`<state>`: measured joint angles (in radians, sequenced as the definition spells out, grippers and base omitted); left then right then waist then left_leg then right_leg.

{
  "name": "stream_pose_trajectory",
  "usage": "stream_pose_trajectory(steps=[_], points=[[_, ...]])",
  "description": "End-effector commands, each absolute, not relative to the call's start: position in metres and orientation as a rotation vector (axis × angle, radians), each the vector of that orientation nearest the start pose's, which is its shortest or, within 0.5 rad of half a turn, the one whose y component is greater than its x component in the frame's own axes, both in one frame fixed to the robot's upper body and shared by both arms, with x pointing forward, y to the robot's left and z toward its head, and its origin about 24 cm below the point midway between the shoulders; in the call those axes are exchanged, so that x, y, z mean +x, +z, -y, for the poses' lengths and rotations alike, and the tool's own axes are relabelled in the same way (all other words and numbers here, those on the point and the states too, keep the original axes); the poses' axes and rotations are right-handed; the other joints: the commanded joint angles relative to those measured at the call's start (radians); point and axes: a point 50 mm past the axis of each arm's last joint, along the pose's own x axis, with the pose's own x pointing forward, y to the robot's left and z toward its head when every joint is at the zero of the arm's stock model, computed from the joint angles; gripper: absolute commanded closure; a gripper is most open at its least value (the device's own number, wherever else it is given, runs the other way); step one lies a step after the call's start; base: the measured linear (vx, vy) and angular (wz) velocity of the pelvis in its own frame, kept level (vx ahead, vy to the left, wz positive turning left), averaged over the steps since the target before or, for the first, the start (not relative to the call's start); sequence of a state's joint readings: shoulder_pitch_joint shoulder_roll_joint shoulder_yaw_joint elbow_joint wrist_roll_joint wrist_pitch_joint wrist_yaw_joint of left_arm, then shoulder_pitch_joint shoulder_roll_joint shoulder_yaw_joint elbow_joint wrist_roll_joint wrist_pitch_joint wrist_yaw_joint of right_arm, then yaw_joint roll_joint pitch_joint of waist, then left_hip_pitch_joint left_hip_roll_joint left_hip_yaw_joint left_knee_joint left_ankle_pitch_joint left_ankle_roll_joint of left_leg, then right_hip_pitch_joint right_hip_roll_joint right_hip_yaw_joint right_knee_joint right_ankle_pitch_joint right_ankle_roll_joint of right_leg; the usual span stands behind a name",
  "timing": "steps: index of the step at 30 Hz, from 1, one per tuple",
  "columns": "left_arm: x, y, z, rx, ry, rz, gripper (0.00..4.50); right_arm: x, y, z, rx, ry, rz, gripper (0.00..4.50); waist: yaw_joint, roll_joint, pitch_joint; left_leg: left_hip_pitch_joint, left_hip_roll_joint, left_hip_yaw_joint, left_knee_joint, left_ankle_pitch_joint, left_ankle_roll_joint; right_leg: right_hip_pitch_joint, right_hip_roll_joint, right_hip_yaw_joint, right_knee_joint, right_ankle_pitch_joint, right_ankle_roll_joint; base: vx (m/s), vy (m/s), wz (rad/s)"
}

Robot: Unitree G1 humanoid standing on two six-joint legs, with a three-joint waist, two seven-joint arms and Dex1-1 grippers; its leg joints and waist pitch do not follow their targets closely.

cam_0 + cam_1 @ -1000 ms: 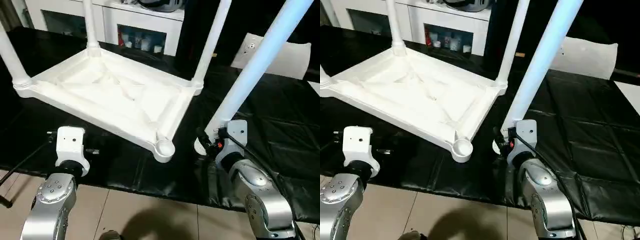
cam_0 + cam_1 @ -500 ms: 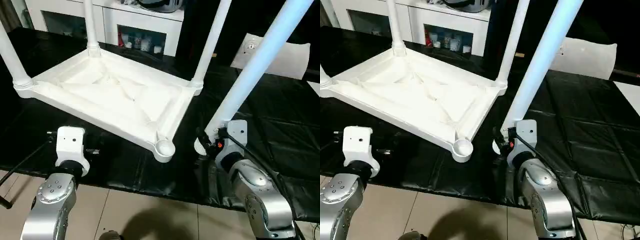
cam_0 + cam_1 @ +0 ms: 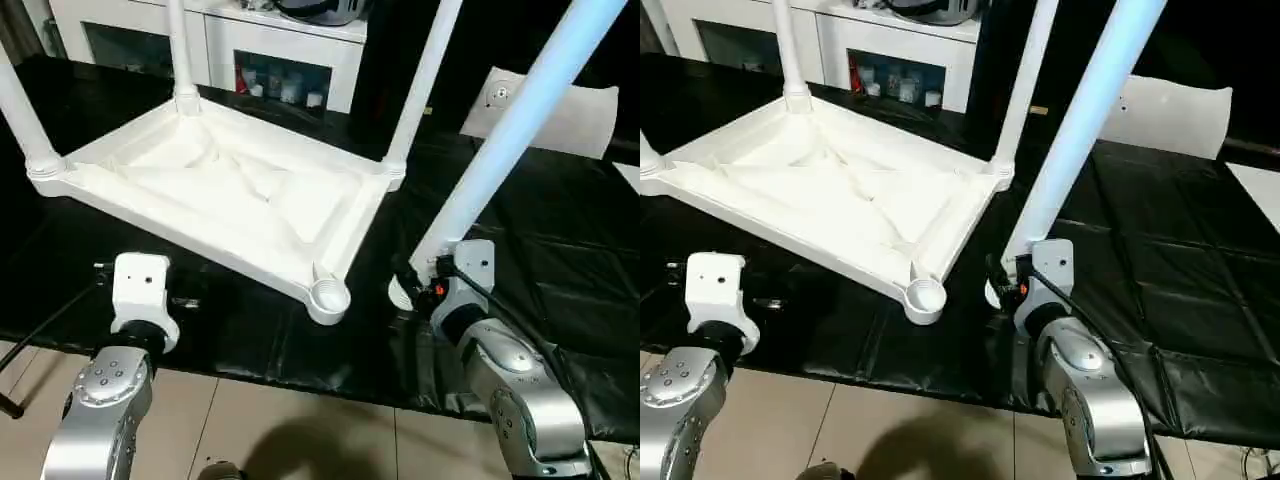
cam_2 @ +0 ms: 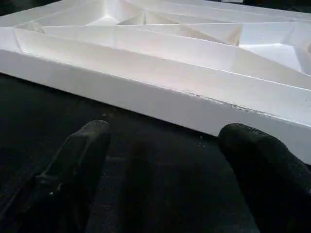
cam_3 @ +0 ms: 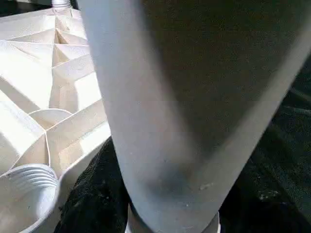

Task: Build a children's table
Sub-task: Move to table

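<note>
The upturned white tabletop [image 3: 215,195] lies ribs-up across the upper left and centre of the frame on the black-covered desk [image 3: 560,250], with three legs [image 3: 420,85] standing in its corner sockets and the nearest socket [image 3: 328,297] bare. At lower right the right hand [image 3: 412,284] pinches the thick end of the fourth leg [image 3: 505,150], which slants up toward the upper right, just beside that socket. At lower left the left hand [image 4: 165,165] is spread apart, holding nothing, near the tabletop's long edge
</note>
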<state>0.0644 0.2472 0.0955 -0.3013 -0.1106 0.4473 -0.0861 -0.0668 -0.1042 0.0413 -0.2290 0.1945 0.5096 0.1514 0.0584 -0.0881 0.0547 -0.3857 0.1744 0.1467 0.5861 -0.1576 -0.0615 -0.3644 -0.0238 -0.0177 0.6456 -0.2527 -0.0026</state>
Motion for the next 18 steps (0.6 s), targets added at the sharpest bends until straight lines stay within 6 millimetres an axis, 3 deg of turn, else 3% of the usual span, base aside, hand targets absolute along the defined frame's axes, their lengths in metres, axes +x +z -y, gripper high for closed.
stream_pose_trajectory(steps=[1,11,12,13,15,16,18], points=[[0.239,0.066,-0.205,0.132,-0.016,-0.193,0.41,0.259,0.063,0.144,0.086,0.242,-0.223,2.57,0.0,0.017,-0.045,0.026,0.05,-0.014,-0.071,-0.285,-0.048,0.013,-0.091,0.047,-0.095,-0.143,-0.084,0.0,0.0,0.0],[0.239,0.066,-0.205,0.132,-0.016,-0.193,0.41,0.259,0.063,0.144,0.086,0.242,-0.223,2.57,0.001,0.017,-0.044,0.026,0.049,-0.013,-0.07,-0.291,-0.048,0.012,-0.092,0.048,-0.097,-0.16,-0.082,0.0,0.0,0.0],[0.254,0.079,-0.182,0.171,-0.149,-0.143,0.41,0.256,0.061,0.15,0.135,0.168,-0.213,2.57,-0.003,0.059,-0.055,0.031,0.046,-0.012,-0.064,-0.285,-0.056,0.005,-0.086,0.051,-0.105,-0.089,-0.075,0.0,0.0,0.0],[0.256,0.08,-0.181,0.182,-0.155,-0.13,0.41,0.256,0.062,0.151,0.139,0.163,-0.207,2.57,0.006,0.057,-0.049,0.035,0.051,-0.018,-0.067,-0.297,-0.059,0.001,-0.086,0.051,-0.095,-0.075,-0.081,0.0,0.0,0.0],[0.258,0.081,-0.181,0.185,-0.147,-0.125,0.41,0.255,0.064,0.152,0.145,0.16,-0.186,2.57,0.009,0.054,-0.043,0.025,0.048,-0.022,-0.078,-0.341,-0.073,0.014,-0.088,0.043,-0.093,-0.138,-0.092,0.0,0.0,0.0],[0.258,0.081,-0.181,0.185,-0.147,-0.125,0.41,0.255,0.064,0.152,0.145,0.16,-0.186,2.57,0.007,0.049,-0.044,0.025,0.047,-0.02,-0.076,-0.347,-0.072,0.014,-0.089,0.045,-0.094,-0.154,-0.091,0.0,0.0,0.0],[0.262,0.081,-0.182,0.154,-0.108,-0.112,0.41,0.253,0.063,0.153,0.127,0.145,-0.185,2.57,-0.002,0.055,-0.046,0.021,0.043,-0.016,-0.07,-0.332,-0.064,0.014,-0.093,0.05,-0.098,-0.189,-0.091,0.0,0.0,0.0]])
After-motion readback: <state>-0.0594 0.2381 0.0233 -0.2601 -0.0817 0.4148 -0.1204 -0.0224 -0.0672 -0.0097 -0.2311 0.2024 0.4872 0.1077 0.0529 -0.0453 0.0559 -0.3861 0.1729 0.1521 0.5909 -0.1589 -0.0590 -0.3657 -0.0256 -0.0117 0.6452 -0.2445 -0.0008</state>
